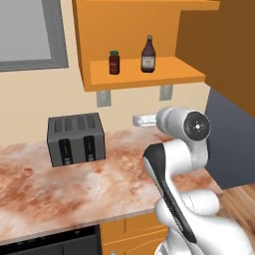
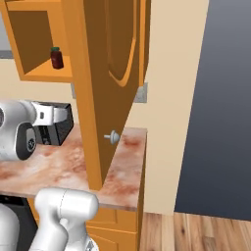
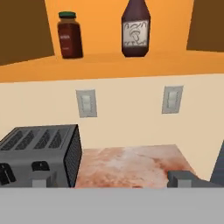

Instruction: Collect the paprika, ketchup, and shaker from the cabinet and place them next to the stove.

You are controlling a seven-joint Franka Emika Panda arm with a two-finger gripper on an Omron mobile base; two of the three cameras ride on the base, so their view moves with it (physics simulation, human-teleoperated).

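Two task items, the paprika (image 3: 70, 40) and ketchup (image 3: 135, 29), stand apart on the cabinet (image 1: 144, 78) shelf above and ahead of the gripper (image 3: 112, 181), jaws spread wide, empty, apparently ready for a reach.

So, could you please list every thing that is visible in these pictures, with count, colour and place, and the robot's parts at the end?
paprika: one, dark red jar with green lid, on the cabinet shelf, left of the ketchup
ketchup: one, dark brownish-red bottle with white label, on the same shelf
cabinet: one, orange, on the wall above the counter, door open
toaster: one, dark grey, on the counter below the shelf, to the left
counter: one, reddish marble
wall switches: two, grey, on the beige wall under the cabinet
gripper: one, dark fingertips, open, holding nothing, below the shelf
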